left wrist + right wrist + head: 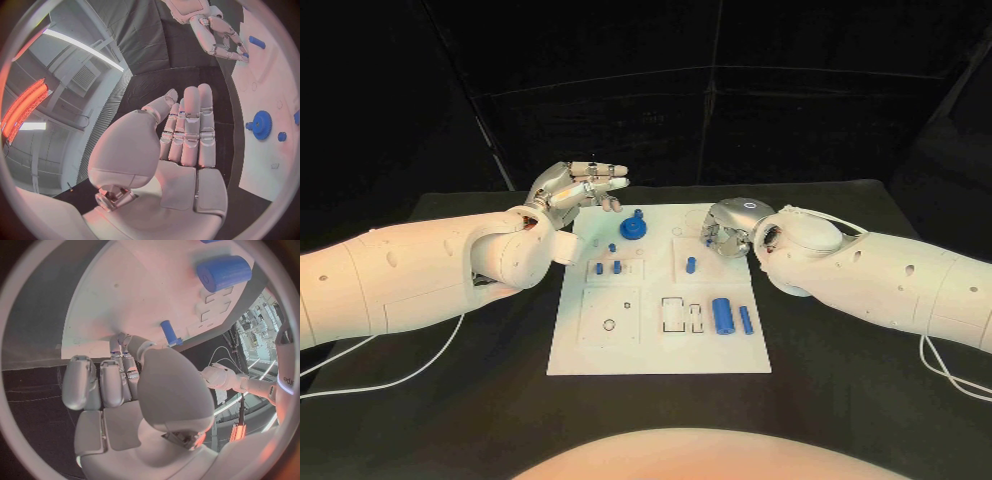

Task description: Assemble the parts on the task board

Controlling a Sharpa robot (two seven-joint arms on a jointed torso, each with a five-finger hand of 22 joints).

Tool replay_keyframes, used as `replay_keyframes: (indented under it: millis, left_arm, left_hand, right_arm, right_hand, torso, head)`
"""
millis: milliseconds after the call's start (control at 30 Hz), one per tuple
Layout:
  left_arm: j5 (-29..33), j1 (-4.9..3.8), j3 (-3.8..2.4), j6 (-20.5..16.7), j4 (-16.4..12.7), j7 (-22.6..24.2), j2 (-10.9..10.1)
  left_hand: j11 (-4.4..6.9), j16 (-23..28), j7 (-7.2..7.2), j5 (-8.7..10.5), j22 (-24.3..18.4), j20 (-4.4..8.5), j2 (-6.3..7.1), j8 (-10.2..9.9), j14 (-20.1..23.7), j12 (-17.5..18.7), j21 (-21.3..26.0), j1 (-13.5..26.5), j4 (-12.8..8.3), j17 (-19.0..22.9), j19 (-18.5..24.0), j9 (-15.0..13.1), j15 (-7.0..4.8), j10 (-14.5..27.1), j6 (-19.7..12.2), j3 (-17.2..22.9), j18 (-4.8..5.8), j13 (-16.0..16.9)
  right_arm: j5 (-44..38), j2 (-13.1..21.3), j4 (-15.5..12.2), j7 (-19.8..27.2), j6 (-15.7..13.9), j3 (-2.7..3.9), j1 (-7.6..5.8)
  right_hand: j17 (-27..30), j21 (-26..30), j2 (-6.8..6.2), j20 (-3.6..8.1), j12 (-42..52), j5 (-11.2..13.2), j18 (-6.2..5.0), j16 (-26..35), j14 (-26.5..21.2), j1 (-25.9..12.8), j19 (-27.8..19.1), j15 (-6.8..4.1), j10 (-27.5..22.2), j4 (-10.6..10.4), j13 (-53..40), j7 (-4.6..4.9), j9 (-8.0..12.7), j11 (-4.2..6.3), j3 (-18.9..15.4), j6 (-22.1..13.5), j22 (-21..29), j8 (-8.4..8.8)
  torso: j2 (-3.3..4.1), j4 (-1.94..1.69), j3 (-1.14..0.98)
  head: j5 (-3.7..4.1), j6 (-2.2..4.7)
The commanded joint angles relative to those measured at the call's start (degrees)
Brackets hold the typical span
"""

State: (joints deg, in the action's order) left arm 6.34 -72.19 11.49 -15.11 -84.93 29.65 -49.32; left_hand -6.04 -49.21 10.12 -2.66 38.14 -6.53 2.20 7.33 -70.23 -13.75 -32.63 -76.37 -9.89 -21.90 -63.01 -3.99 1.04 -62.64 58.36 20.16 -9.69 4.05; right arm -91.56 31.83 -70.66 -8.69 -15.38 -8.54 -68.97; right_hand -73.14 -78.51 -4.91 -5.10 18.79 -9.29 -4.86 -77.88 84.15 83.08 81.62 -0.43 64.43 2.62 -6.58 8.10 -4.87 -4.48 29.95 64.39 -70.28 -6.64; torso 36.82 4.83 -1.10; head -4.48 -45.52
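So here we've got the task board (661,350) sitting mid-worktop (848,400) with the blue parts spread over it: a gear (635,229) standing near the far edge, short pegs (607,267) in the block below it, one peg (689,265) in the next block over, and a fat cylinder (723,314) with a thin pin (746,320) beside it lying nearer us. Our left hand (577,188) hangs released at the board's far left corner, fingers straight and holding nothing (probably parked clear so it doesn't block the gear). Our right hand (733,225) is curled fingers-down onto the board's far right area; whether it's pinching a part there, we can't tell.
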Motion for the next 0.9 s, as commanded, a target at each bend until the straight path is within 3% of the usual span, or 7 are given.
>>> replay_keyframes:
  millis: [33,433,700,733,800,900]
  left_arm:
    - [0.2,-0.07,-0.04,0.2,0.1,1.6,0.0]
    - [0.2,-0.07,-0.04,0.3,0.4,1.6,-0.2]
    - [0.2,-0.07,-0.04,0.3,0.5,1.7,-0.4]
    - [0.2,-0.07,-0.04,0.4,0.5,1.7,-0.4]
    - [0.2,-0.07,-0.04,0.4,0.5,1.7,-0.4]
    - [0.2,-0.07,-0.04,0.5,0.5,1.7,-0.4]
  left_hand:
    - [-0.1,0.2,0.17,-0.08,-0.1,-0.02,-0.21,0.3,0.3,-0.2,0.2,-0.3,0.0,0.1,0.3,0.1,-0.1,0.5,0.2,-0.3,-0.75,-0.1]
    - [-0.1,0.2,0.17,-0.08,-0.1,-0.02,-0.23,0.4,0.3,-0.2,0.2,-0.3,0.0,0.1,0.3,0.1,-0.1,0.5,0.2,-0.3,-0.74,-0.1]
    - [-0.13,0.3,0.19,-0.08,-0.1,-0.03,-0.25,0.4,0.3,-0.1,0.2,-0.3,0.0,0.1,0.3,0.1,-0.08,0.6,0.2,-0.4,-0.73,-0.1]
    - [-0.13,0.3,0.19,-0.08,-0.1,-0.03,-0.25,0.4,0.3,-0.1,0.2,-0.3,0.0,0.1,0.3,0.1,-0.08,0.6,0.2,-0.4,-0.73,-0.1]
    - [-0.15,0.3,0.21,-0.08,-0.1,-0.04,-0.26,0.4,0.3,-0.1,0.3,-0.2,0.1,0.2,0.3,0.1,-0.06,0.6,0.2,-0.5,-0.72,-0.1]
    - [-0.15,0.3,0.21,-0.08,-0.1,-0.04,-0.26,0.4,0.3,-0.1,0.3,-0.2,0.1,0.2,0.3,0.1,-0.06,0.6,0.2,-0.5,-0.72,-0.1]
  right_arm:
    - [-1.0,0.4,-0.5,-0.2,-4.3,0.08,-0.17]
    - [-0.9,3.3,-4.0,-0.1,-8.0,0.11,-0.18]
    - [-0.9,6.9,-10.3,-0.5,-10.5,0.24,-0.24]
    - [-0.9,7.2,-11.2,-0.6,-10.7,0.46,-0.25]
    - [-0.9,7.5,-12.8,-0.6,-11.0,1.54,-0.27]
    - [-0.9,7.7,-14.9,-0.7,-11.2,2.37,-0.28]
  right_hand:
    - [0.1,-0.2,-0.08,-0.17,-0.2,0.3,0.8,0.3,2.6,-1.1,0.4,-0.4,0.9,-0.1,-0.1,0.02,-0.1,0.6,0.4,0.6,-0.1,0.05]
    - [0.1,-0.4,-0.5,-0.1,-0.5,1.9,0.82,0.1,2.7,-2.6,0.4,-0.52,1.2,0.1,-0.2,-0.15,-0.1,0.8,0.2,0.9,-0.3,0.15]
    - [0.0,-0.5,-0.51,-0.07,-0.5,2.3,0.84,0.1,2.7,-2.8,0.5,-0.55,1.3,0.2,-0.2,-0.19,-0.1,0.84,0.2,1.0,-0.4,0.17]
    - [0.0,-0.5,-0.53,-0.06,-0.5,2.3,0.86,0.0,2.7,-2.7,0.5,-0.56,1.3,0.3,-0.2,-0.22,-0.2,0.87,0.2,1.0,-0.5,0.18]
    - [0.0,-0.5,-0.53,-0.06,-0.5,2.3,0.86,0.0,2.7,-2.7,0.5,-0.57,1.3,0.3,-0.2,-0.22,-0.2,0.87,0.2,1.0,-0.5,0.18]
    - [-0.1,-0.5,-0.51,-0.03,-0.5,2.3,0.85,0.0,2.8,-2.6,0.5,-0.6,1.4,0.4,-0.2,-0.25,-0.2,0.9,0.3,1.0,-0.5,0.19]
  torso:
    - [0.02,0.05,-0.01]
    - [-0.04,-0.01,0.03]
    - [-0.06,0.05,0.08]
    - [-0.09,0.04,0.09]
    - [-0.04,-0.06,0.1]
    - [0.01,-0.06,0.07]
  head:
    - [-0.05,-0.04]
    - [-0.24,-0.15]
    - [-0.48,0.12]
    - [-0.55,0.16]
    - [-0.85,0.32]
    - [-1.48,0.63]
